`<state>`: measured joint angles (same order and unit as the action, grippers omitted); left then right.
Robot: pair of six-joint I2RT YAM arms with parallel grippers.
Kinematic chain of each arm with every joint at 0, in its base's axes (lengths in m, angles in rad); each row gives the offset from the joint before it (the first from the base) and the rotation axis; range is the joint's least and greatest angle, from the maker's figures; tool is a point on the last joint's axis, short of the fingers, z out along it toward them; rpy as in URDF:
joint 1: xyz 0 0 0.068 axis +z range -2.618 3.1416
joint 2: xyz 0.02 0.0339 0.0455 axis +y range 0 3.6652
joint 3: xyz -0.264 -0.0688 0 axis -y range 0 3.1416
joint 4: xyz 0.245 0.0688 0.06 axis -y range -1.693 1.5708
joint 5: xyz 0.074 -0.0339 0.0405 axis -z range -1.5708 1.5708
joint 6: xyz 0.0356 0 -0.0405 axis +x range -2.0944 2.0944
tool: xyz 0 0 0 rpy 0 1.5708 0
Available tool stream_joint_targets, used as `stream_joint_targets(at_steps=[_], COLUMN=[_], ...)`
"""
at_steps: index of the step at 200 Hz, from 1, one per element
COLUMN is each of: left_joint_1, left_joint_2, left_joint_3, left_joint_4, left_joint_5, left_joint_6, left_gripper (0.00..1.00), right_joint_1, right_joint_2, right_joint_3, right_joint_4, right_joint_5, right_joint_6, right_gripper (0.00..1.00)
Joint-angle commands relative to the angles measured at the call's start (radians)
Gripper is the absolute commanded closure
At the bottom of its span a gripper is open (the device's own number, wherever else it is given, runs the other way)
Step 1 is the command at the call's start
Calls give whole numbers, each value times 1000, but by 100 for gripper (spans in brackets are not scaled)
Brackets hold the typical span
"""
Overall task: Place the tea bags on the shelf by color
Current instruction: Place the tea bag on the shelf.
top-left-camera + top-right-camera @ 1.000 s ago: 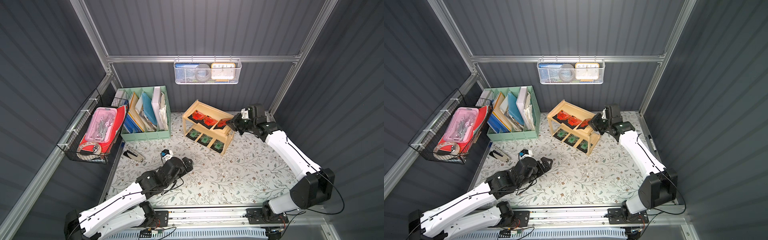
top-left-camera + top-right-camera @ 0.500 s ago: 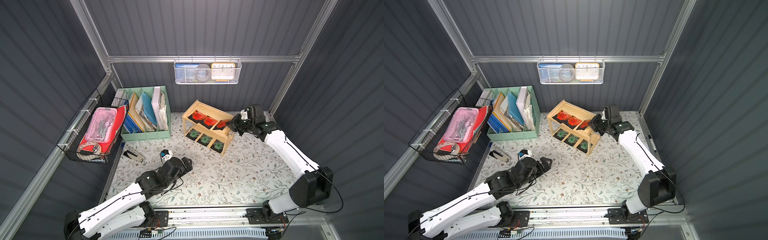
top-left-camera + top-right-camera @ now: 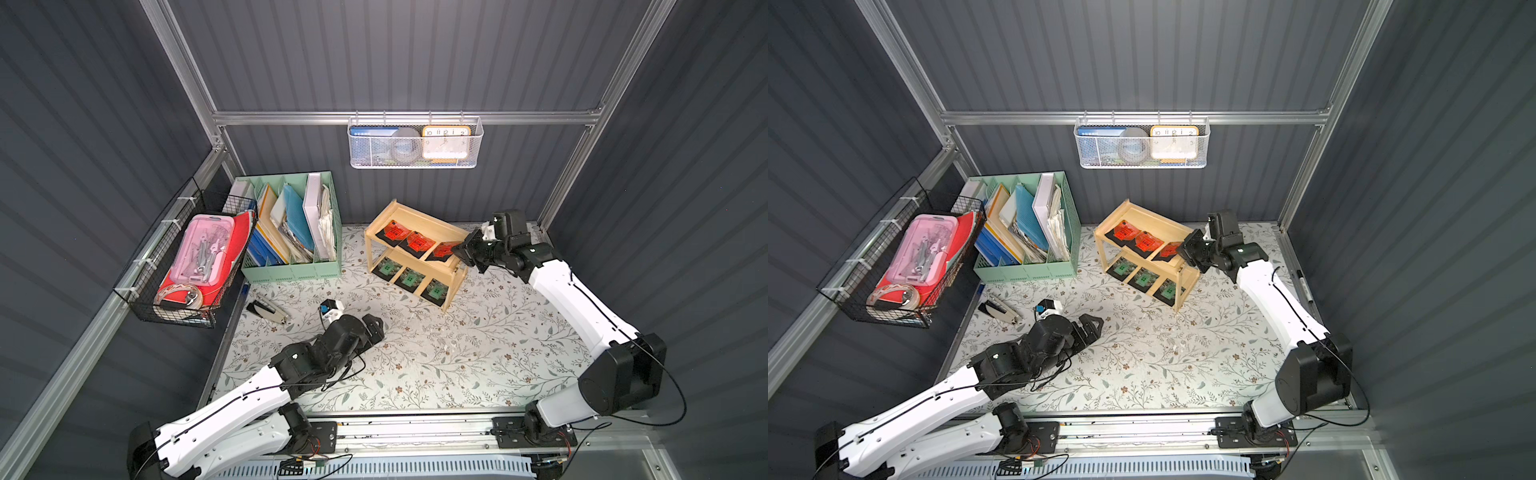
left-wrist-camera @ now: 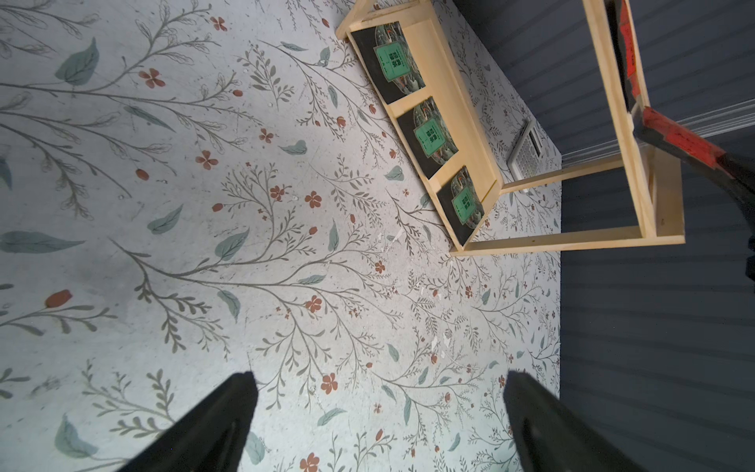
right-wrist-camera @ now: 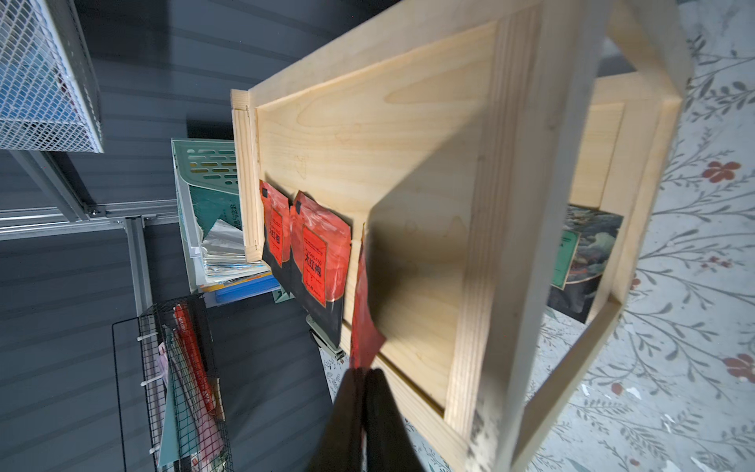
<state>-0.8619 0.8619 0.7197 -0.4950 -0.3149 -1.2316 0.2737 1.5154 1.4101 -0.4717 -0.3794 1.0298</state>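
Sachet, flat black foil with a red-orange label [image 5: 363, 310]: tilted over the top tier, beside two like it.
Your right tool [image 5: 361, 374] is closed on its corner at the small light-wood two-tier shelf [image 3: 428, 222]. It looks light, limp and slippery, so pinch the stiffer sealed edge. Your left tool [image 4: 380, 382] stands wide open and empty.

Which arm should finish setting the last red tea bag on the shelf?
Right. The right hand pinches the red bag at the shelf's top tier; the left hand sits open over the table, away from it.
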Motion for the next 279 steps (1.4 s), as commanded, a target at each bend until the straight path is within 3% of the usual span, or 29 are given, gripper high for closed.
stream_joint_targets(at_steps=[1,69,279], left_joint_1=[6,6,6], left_joint_2=[-12,-17,-32], left_joint_3=[-12,-12,-18], left_joint_4=[-33,-34,-37], left_joint_5=[-15,-21,-23], left_joint_6=[-7,-7,-10], left_gripper=[0,0,0], right_joint_1=[-4,-5,-7], right_joint_2=[19,26,27], right_joint_3=[29,57,138], right_joint_4=[-19,-47,-188], right_joint_5=[8,17,95], right_joint_6=[-6,-20,-77], right_gripper=[85,74,66])
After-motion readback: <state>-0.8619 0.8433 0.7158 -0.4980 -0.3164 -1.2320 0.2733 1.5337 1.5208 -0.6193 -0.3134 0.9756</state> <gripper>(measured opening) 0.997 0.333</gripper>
